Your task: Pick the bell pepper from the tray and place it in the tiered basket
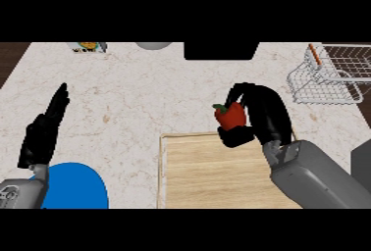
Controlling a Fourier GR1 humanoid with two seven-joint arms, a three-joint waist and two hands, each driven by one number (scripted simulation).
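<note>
Currently, head view: right hand (pixel 265 116) is curled round the red bell pepper (pixel 232 116), green stem pointing up and left. Pepper shows right at the far edge of the wooden tray (pixel 210 171). White wire tiered basket (pixel 326 78) stands at the far right of the marble counter (pixel 138 98), well apart from the pepper. Left hand (pixel 43 132) rests open, fingers straight, at the view's left, just above a blue plate (pixel 76 188).

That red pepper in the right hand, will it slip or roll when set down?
Probably stiff: the bell pepper holds its shape inside the curled right hand. Its rounded body may roll a little in the wire basket.
</note>
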